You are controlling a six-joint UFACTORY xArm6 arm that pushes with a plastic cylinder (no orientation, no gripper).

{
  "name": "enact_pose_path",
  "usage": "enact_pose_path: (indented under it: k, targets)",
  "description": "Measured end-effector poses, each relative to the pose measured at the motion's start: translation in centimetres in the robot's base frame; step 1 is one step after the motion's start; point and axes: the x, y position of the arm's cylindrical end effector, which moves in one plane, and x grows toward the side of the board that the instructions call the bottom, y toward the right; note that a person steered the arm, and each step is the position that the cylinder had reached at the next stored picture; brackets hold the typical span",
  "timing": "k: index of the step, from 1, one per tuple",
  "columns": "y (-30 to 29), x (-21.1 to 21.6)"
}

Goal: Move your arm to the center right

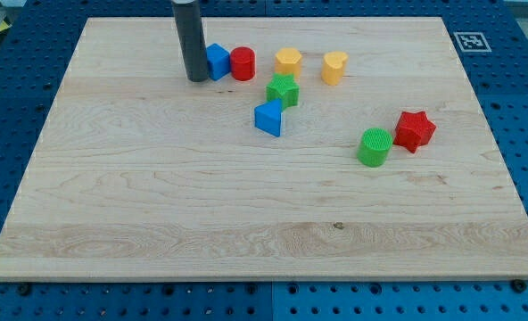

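Note:
My tip [195, 78] rests on the wooden board near the view's top, left of centre. It touches or nearly touches the left side of a blue block [217, 61], partly hidden behind the rod. A red cylinder [243, 64] sits right beside that blue block. Further right are a yellow hexagon block [288, 61] and a yellow heart-like block [334, 67]. A green star block [283, 90] sits above a blue triangular block [268, 118]. At the centre right are a green cylinder [374, 147] and a red star block [415, 130].
The wooden board [157, 205] lies on a blue perforated table. A black-and-white marker tag [471, 41] sits off the board's top right corner.

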Motion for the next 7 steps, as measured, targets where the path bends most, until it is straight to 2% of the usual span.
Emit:
enact_pose_path:
  k: [1, 2, 4, 5, 7]
  targets:
    - [-1.4, 0.1]
    - [-4.4, 3.0]
    - [-3.1, 9.8]
    - [1.4, 12.2]
    - [15.6, 16.2]
